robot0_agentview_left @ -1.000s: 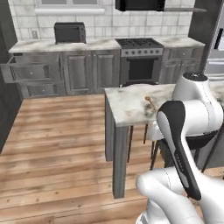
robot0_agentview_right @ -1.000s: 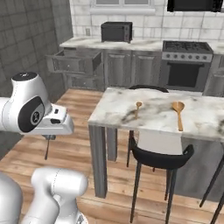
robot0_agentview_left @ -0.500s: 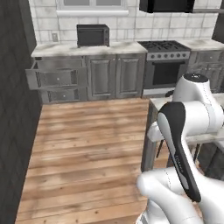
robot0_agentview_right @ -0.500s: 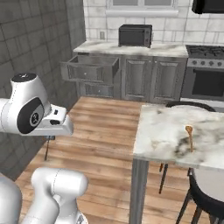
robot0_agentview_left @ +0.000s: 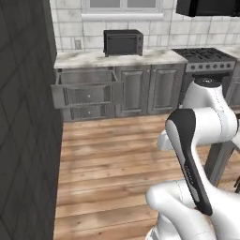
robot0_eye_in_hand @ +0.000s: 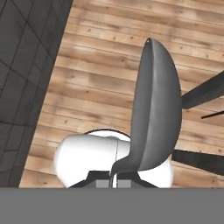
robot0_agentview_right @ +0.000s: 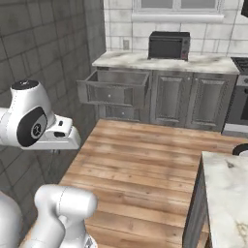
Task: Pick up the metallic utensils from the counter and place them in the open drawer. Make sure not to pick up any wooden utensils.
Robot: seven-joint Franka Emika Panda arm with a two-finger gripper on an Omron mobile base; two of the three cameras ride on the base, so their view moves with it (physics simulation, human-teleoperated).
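Metal spoon (robot0_eye_in_hand: pixel 157 113) clamped in gripper (robot0_eye_in_hand: pixel 114 178), open drawer (robot0_agentview_left: pixel 86 90) left of toaster oven (robot0_agentview_left: pixel 123 42), wood floor (robot0_agentview_left: pixel 117 159) between.

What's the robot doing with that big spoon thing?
The white robot arm is carrying a grey metal spoon, pinched at its handle between its fingers, above the wooden floor. The open drawer where the spoon belongs is across the floor, under the back counter by the dark wall. The spoon isn't in the drawer yet, so the robot probably needs to get closer before dropping it in.
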